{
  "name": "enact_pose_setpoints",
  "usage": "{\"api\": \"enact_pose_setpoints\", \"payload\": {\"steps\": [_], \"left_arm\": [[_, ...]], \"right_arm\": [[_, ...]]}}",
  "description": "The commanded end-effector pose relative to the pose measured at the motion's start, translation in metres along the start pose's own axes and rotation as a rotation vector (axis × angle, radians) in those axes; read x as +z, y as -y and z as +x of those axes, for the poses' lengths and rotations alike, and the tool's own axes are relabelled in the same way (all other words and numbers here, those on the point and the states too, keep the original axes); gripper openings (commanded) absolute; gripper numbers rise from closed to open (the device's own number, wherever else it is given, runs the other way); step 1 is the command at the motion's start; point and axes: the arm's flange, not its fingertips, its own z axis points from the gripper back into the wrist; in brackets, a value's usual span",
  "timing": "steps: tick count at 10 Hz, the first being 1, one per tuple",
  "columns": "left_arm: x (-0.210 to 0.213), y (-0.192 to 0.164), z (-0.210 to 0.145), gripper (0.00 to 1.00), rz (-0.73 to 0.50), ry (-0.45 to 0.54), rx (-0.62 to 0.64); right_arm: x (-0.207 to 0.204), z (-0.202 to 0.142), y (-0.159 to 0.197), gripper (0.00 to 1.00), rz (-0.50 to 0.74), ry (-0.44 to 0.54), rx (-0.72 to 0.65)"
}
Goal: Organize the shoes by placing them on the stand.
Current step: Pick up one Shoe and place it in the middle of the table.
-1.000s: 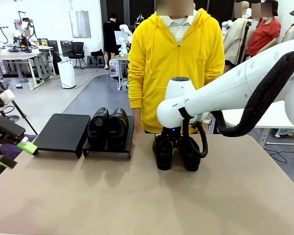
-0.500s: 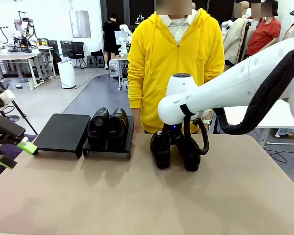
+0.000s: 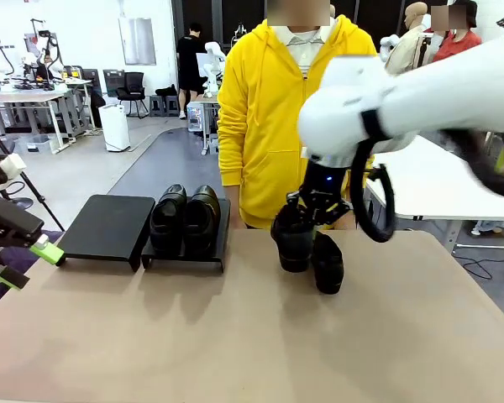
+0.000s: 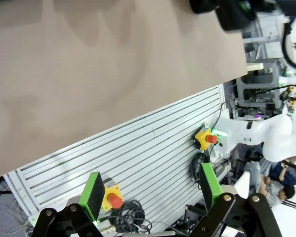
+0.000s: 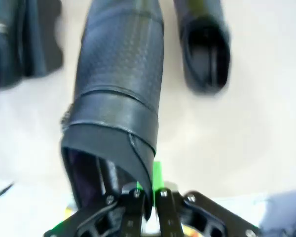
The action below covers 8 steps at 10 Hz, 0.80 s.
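1. Already two shoes (image 3: 170,222) sit on the stand (image 3: 109,225), right section; its left section is bare.
2. Right fingers (image 5: 157,178) clenched on third shoe (image 3: 292,245) at its heel rim, raised over the table (image 3: 235,336).
3. Fourth shoe (image 3: 328,264) lies on table, just beside.
4. Left fingers (image 4: 93,195) released, idle; two shoes left to place.

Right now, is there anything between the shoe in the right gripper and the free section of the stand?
Yes. The two shoes on the stand's right section sit between the held shoe and the free left section. A carry would likely have to pass over them.
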Motion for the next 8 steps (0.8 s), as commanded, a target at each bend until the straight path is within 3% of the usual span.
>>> {"api": "enact_pose_setpoints", "payload": {"steps": [1,2,4,5,6,8], "left_arm": [[0.002,0.001,0.001,1.0,-0.018,0.004,0.006],[0.002,0.001,0.001,1.0,-0.018,0.004,0.006],[0.002,0.001,0.001,1.0,-0.018,0.004,0.006],[0.002,0.001,0.001,1.0,-0.018,0.004,0.006],[0.002,0.001,0.001,1.0,-0.018,0.004,0.006],[0.002,0.001,0.001,1.0,-0.018,0.004,0.006]], "right_arm": [[0.027,-0.075,0.029,0.0,0.067,-0.11,-0.021],[0.028,-0.108,0.032,0.0,0.02,-0.138,-0.005],[0.027,-0.144,0.034,0.0,0.053,-0.089,0.064],[0.024,-0.129,0.035,0.0,0.047,-0.072,0.043],[0.027,-0.145,0.03,0.0,0.0,-0.13,0.019],[0.027,-0.145,0.03,0.0,0.0,-0.13,0.019]]}}
